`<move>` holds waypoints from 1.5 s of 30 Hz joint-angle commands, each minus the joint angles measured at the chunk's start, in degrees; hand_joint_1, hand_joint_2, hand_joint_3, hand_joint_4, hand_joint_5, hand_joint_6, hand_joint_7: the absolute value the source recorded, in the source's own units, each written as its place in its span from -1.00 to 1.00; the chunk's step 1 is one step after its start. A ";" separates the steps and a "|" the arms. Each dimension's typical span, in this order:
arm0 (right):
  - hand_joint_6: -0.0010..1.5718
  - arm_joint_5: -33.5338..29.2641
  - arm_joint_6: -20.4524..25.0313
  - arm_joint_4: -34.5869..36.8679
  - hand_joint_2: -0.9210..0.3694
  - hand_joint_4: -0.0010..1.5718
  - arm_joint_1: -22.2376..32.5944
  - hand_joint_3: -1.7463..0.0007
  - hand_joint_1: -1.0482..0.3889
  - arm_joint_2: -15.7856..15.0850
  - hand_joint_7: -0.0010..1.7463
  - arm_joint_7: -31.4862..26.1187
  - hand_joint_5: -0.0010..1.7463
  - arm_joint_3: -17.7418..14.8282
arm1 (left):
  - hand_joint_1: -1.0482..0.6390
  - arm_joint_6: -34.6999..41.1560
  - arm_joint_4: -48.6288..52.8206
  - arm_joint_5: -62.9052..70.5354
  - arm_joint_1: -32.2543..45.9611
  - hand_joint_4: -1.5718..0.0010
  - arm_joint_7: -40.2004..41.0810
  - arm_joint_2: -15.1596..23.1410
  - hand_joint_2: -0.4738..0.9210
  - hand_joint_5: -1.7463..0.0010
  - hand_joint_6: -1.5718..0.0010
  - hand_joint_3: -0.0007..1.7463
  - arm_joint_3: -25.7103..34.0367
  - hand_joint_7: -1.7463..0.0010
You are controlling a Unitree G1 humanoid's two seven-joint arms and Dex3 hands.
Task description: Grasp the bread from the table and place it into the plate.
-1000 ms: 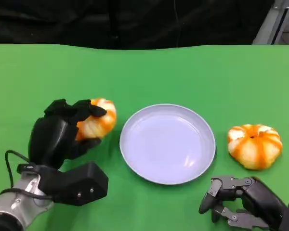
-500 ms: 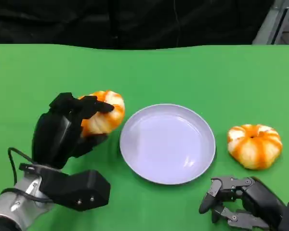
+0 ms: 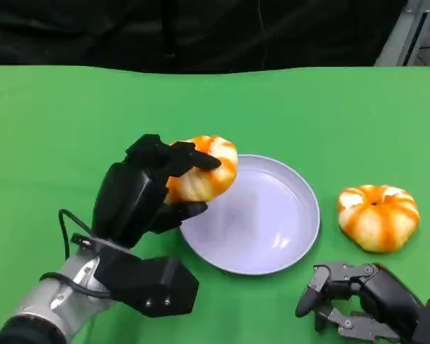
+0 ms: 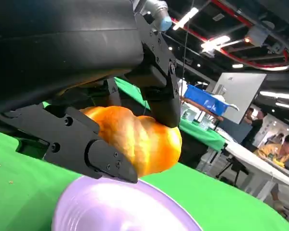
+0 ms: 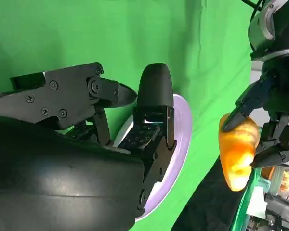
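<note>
carried rightward, one bread (image 3: 202, 177) now hangs over the plate (image 3: 272, 229) rim at ten o'clock, left hand (image 3: 140, 193) fingers clamped around it. second bread (image 3: 378, 217) sits at three o'clock. right hand (image 3: 358, 299) looks loosely curled, holding nothing.

Lab: green-covered table (image 3: 287, 100), ceiling strip lights (image 4: 216, 42), workbenches (image 4: 250, 161).

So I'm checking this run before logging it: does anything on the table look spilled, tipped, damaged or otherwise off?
Nothing stands out. The left hand holds one bread intact over the far-left rim of the plate, which sits flat. A second bread rests whole on the green table right of the plate, and the right hand holds nothing.
</note>
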 commanded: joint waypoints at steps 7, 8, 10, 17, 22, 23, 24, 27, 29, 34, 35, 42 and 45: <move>0.06 -0.51 -1.76 -0.25 -1.00 -0.06 0.27 0.46 0.43 -0.47 0.21 -0.48 0.72 0.06 | 0.08 -0.77 3.55 -0.74 -4.47 0.31 -3.98 -2.86 1.00 -0.64 0.12 -0.97 -0.78 -0.05; 0.06 -0.56 -1.76 -0.28 -1.00 -0.06 0.27 0.46 0.43 -0.47 0.22 -0.48 0.72 0.11 | 0.09 -1.11 3.93 -1.16 -4.96 0.31 -4.95 -3.22 0.99 -0.64 0.12 -0.98 -0.83 -0.05; 0.06 -0.63 -1.75 -0.32 -1.00 -0.07 0.27 0.47 0.43 -0.46 0.22 -0.49 0.72 0.17 | 0.11 -1.62 4.47 -1.70 -5.60 0.32 -6.25 -3.69 0.97 -0.64 0.12 -0.99 -0.83 -0.04; 0.04 -0.26 -1.34 -0.22 -1.00 -0.07 0.20 0.48 0.41 -0.34 0.26 0.00 0.74 0.41 | 0.10 -1.11 7.72 -2.73 -7.64 0.30 -10.30 -6.06 0.95 -0.58 0.05 -1.00 -1.42 0.09; 0.04 -0.39 -2.22 0.49 -0.99 -0.06 -0.13 0.49 0.40 -0.36 0.26 0.08 0.75 0.52 | 0.09 -0.44 8.73 -3.06 -8.08 0.32 -12.43 -6.84 0.96 -0.56 0.06 -0.99 -1.56 0.10; 0.04 -0.38 -2.25 0.52 -0.99 -0.06 -0.14 0.49 0.40 -0.36 0.26 0.07 0.75 0.52 | 0.09 -0.46 8.76 -3.07 -8.09 0.32 -12.50 -6.86 0.96 -0.55 0.06 -1.00 -1.52 0.11; 0.04 -0.38 -2.27 0.55 -0.99 -0.06 -0.15 0.49 0.40 -0.36 0.26 0.07 0.75 0.53 | 0.09 -0.47 8.77 -3.07 -8.10 0.31 -12.55 -6.87 0.96 -0.55 0.06 -1.00 -1.48 0.11; 0.05 -0.38 -1.99 0.42 -0.99 -0.06 -0.22 0.49 0.41 -0.38 0.26 0.13 0.75 0.57 | 0.10 0.72 11.01 -5.47 -9.07 0.35 -16.58 -8.95 0.97 -0.59 0.10 -1.00 -0.84 0.03; 0.06 -0.17 -1.71 0.32 -0.99 -0.05 -0.19 0.49 0.42 -0.32 0.26 0.28 0.75 0.59 | 0.10 0.94 12.32 -6.11 -9.71 0.36 -17.64 -9.44 0.97 -0.59 0.11 -1.00 -0.78 0.00; 0.06 -0.79 -1.21 -0.35 -0.99 -0.03 0.05 0.48 0.42 -0.25 0.25 -0.20 0.77 0.87 | 0.14 1.94 15.09 -6.36 -11.28 0.36 -20.11 -10.10 0.97 -0.57 0.12 -1.00 -0.70 -0.02; 0.06 -0.80 -0.95 -0.53 -0.99 -0.03 0.12 0.48 0.42 -0.23 0.24 -0.27 0.77 0.91 | 0.15 1.94 15.46 -6.34 -11.50 0.34 -20.26 -10.14 0.97 -0.54 0.11 -1.00 -0.74 0.00; 0.04 -1.35 -0.55 -1.72 -0.98 -0.06 0.59 0.46 0.43 -0.30 0.25 -0.97 0.77 1.24 | 0.15 2.65 19.85 -5.34 -13.12 0.33 -19.90 -10.44 0.96 -0.50 0.05 -1.00 -1.98 0.11; 0.03 -1.38 -0.77 -1.80 -0.98 -0.07 0.53 0.45 0.43 -0.42 0.26 -1.05 0.78 1.42 | 0.13 2.81 21.01 -4.93 -13.55 0.33 -19.52 -10.47 0.98 -0.50 0.05 -0.99 -2.45 0.13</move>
